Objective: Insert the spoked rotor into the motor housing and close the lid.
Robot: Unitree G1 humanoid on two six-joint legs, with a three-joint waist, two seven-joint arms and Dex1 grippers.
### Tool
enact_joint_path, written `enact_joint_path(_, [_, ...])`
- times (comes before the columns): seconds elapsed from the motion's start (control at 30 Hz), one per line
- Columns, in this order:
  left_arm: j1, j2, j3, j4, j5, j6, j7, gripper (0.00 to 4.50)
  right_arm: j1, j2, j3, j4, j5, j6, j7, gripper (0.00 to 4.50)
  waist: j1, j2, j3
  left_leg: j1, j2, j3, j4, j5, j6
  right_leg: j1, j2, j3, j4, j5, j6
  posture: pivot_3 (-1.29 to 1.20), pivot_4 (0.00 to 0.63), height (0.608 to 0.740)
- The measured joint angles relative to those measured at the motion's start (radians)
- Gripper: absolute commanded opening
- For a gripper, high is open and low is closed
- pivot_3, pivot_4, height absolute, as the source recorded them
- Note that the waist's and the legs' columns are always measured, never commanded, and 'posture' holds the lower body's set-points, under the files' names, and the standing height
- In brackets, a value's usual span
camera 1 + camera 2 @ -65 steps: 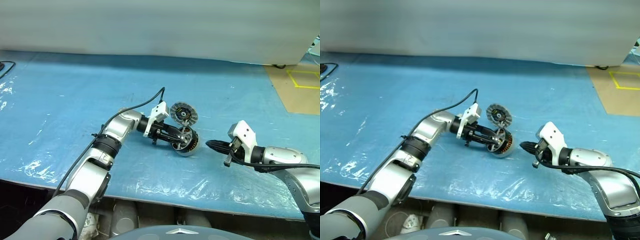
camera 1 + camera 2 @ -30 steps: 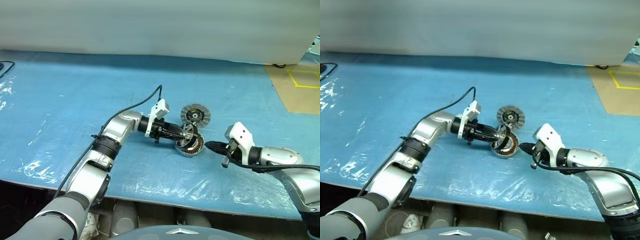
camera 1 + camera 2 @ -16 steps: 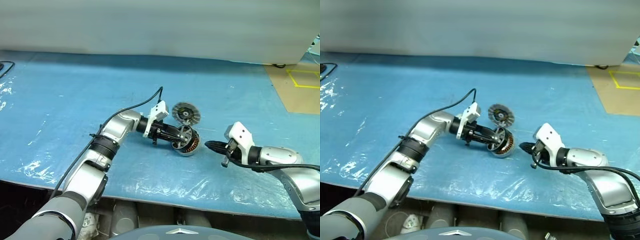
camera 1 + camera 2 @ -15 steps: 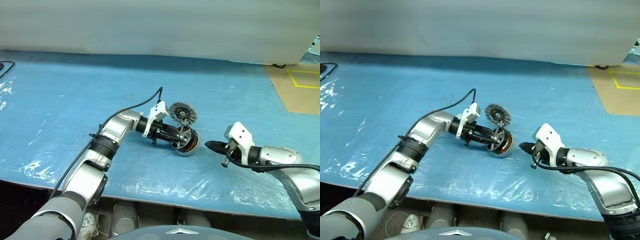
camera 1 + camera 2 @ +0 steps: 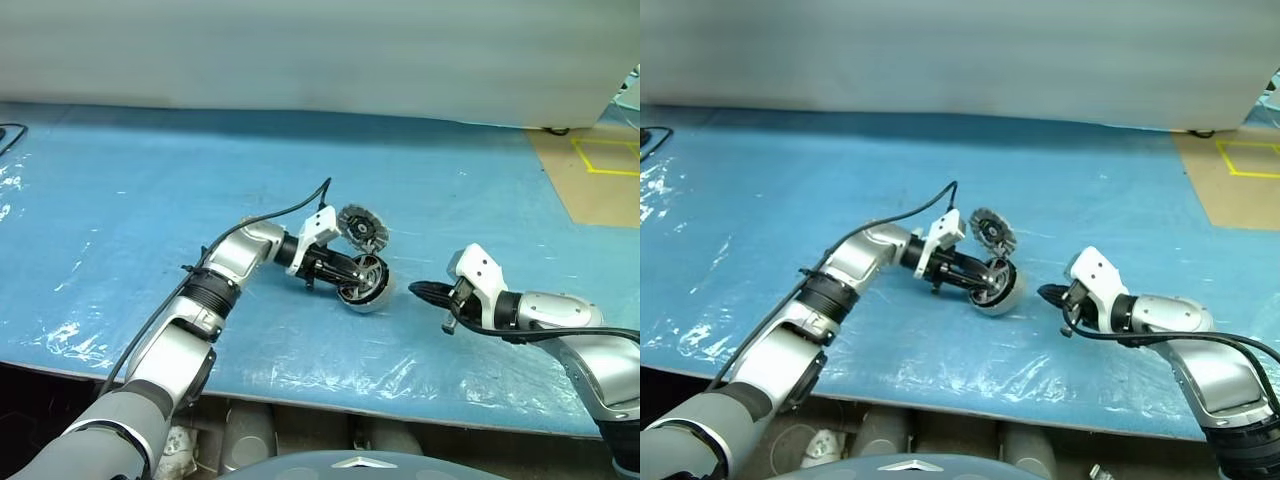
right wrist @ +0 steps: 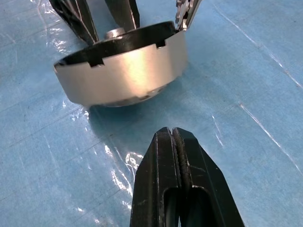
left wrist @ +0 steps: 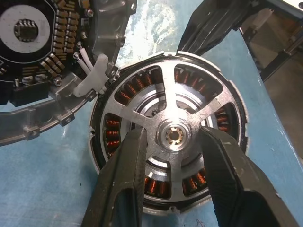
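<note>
On the blue worktop [image 5: 120,200], the left arm's fingers [image 7: 128,179] reach in from nine o'clock and pinch the central hub of the spoked rotor [image 7: 176,135], which sits inside the motor housing [image 5: 362,283], its copper windings showing between the spokes. The lid [image 5: 362,226] stands tilted at about twelve o'clock of the housing, touching its rim. At three o'clock of the housing, just apart from it, the right arm's fingers [image 6: 177,175] are pressed together with nothing between them, pointing at its silver side wall.
</note>
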Motion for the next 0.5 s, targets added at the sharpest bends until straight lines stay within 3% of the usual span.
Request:
enact_joint_path(0.1, [0.0, -0.001, 0.002, 0.003, 0.0, 0.009, 0.004, 2.38, -0.004, 0.0, 0.0, 0.007, -0.002, -0.002, 0.001, 0.0, 0.0, 0.0, 0.0, 0.0, 0.0, 0.0, 0.0, 0.0, 0.0, 0.0, 0.0, 0.0, 0.0, 0.0, 0.0, 0.0, 0.15, 0.74])
enact_joint_path(0.3, [0.001, -0.018, 0.045, 0.019, -0.023, 0.034, 0.036, 4.47, -0.014, 0.0, 0.0, 0.012, -0.007, -0.012, 0.005, 0.0, 0.003, 0.0, 0.0, -0.001, 0.0, 0.0, 0.0, 0.0, 0.0, 0.0, 0.0, 0.0, 0.0, 0.0, 0.0, 0.0, 0.15, 0.74])
enact_joint_path(0.47, [-0.002, -0.042, 0.096, 0.011, -0.068, 0.061, 0.05, 4.47, -0.015, 0.0, 0.0, 0.022, -0.009, -0.014, 0.008, 0.0, 0.003, 0.0, 0.0, -0.001, 0.0, 0.0, 0.0, 0.0, 0.0, 0.0, 0.0, 0.0, 0.0, 0.0, 0.0, 0.0, 0.15, 0.74])
enact_joint_path(0.5, [-0.002, -0.046, 0.104, 0.007, -0.081, 0.07, 0.05, 4.28, -0.015, 0.0, 0.0, 0.024, -0.01, -0.016, 0.008, 0.0, 0.003, 0.0, 0.0, -0.001, 0.0, 0.0, 0.0, 0.0, 0.0, 0.0, 0.0, 0.0, 0.0, 0.0, 0.0, 0.0, 0.15, 0.74])
